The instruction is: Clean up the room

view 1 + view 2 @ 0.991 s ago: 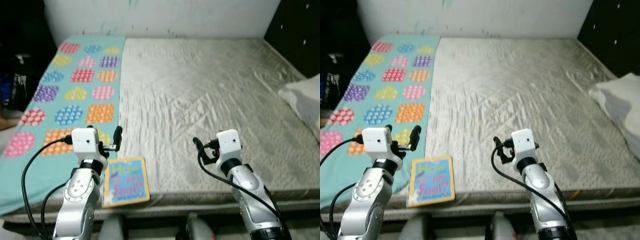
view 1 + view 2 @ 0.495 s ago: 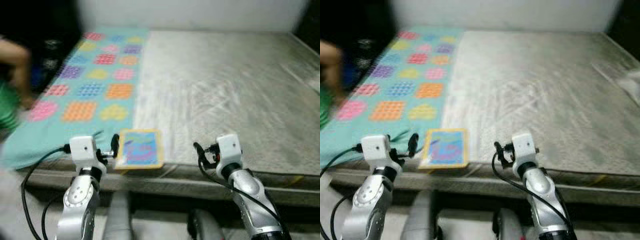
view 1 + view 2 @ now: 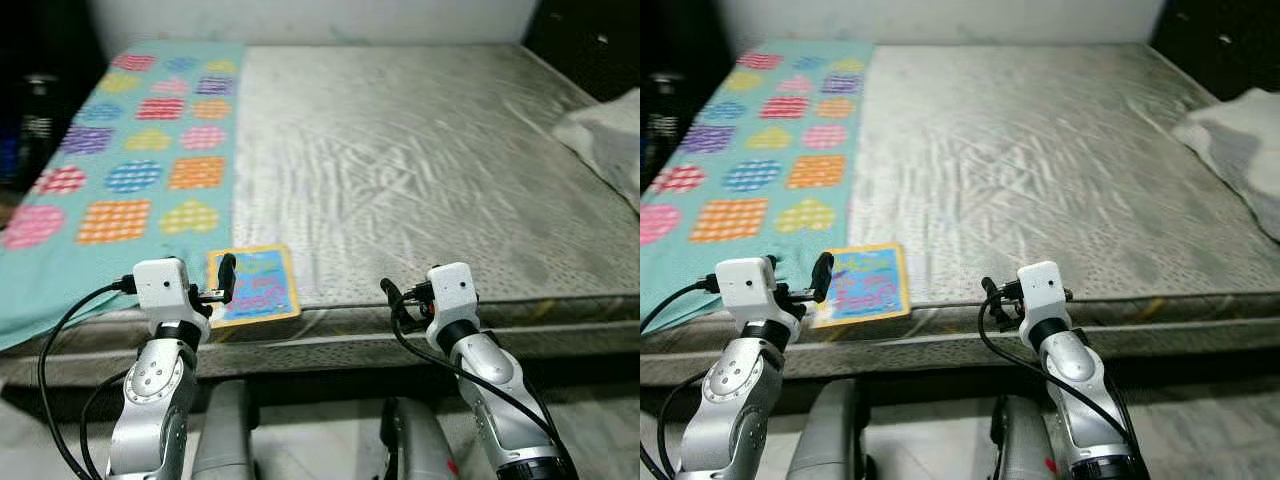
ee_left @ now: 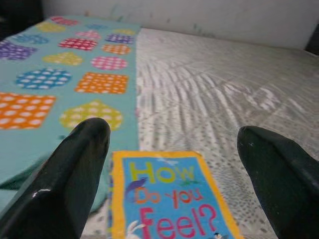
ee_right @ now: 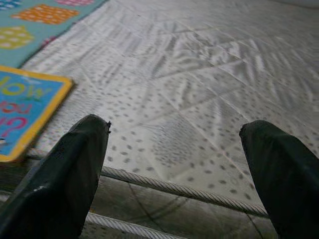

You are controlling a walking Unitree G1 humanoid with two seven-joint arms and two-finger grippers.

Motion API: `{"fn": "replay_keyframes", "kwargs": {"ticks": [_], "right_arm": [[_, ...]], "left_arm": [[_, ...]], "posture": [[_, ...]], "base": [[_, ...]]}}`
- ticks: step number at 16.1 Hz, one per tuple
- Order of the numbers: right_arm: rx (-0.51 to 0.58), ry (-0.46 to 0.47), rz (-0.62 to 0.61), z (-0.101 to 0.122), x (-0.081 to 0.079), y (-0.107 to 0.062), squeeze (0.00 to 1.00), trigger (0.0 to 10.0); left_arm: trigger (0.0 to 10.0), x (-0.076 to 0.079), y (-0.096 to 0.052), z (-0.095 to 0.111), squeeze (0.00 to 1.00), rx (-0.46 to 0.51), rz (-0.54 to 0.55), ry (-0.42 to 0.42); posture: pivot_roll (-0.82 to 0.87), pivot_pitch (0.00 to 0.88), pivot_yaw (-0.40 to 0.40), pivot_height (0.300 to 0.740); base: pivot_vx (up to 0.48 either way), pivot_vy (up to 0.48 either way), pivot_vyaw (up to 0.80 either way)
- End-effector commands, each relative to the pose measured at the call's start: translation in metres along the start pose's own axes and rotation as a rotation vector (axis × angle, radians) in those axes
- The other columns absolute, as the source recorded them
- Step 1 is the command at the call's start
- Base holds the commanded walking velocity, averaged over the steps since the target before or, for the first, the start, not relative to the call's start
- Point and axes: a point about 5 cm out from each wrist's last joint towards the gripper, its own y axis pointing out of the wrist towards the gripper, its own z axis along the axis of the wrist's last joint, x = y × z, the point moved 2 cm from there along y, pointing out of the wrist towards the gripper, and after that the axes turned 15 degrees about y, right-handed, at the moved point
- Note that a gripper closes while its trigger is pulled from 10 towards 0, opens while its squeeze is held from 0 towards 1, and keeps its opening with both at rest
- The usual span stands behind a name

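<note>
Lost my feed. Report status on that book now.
Both end effectors open, empty: left end effector at the book's near edge, right end effector over the mattress edge. Book flat at the mattress's front edge. Nothing blocking.

Head stereo pair: looked forward and down over mattress [image 3: 420,150], blanket [image 3: 120,150] at 10 o'clock. Wrist views: low, close at near edge, faced 12 o'clock; shared book [image 4: 169,199] with head views.

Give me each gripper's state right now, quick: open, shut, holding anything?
Left gripper: open, empty, aimed at the blue yellow-bordered picture book on the mattress edge.
Right gripper: open, empty, over the grey quilted mattress.
</note>
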Motion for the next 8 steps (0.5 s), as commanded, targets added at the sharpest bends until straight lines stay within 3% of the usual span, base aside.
{"fn": "replay_keyframes", "kwargs": {"ticks": [1, 4, 8], "right_arm": [[-0.003, 0.001, 0.008, 0.001, 0.0007, 0.0004, 0.0, 10.0], [-0.009, 0.008, 0.008, -0.0003, 0.0008, 0.0002, 0.0, 10.0], [-0.013, 0.008, 0.01, -0.0008, 0.0011, 0.0002, 0.0, 10.0]], "left_arm": [[10.0, -0.0004, 0.0011, 0.0032, 0.0, 0.008, 0.005, 0.003], [10.0, -0.0004, 0.0007, 0.0033, 0.0, 0.007, 0.004, 0.003], [10.0, 0.0012, 0.0011, 0.0036, 0.0, 0.01, -0.004, 0.002]], "posture": [[-0.02, 0.111, -0.011, 0.527], [-0.02, 0.113, -0.009, 0.527], [-0.01, 0.111, -0.01, 0.527]], "base": [[0.0, 0.0, 0.0], [0.0, 0.084, 0.0], [0.0, 0.457, 0.0]]}}
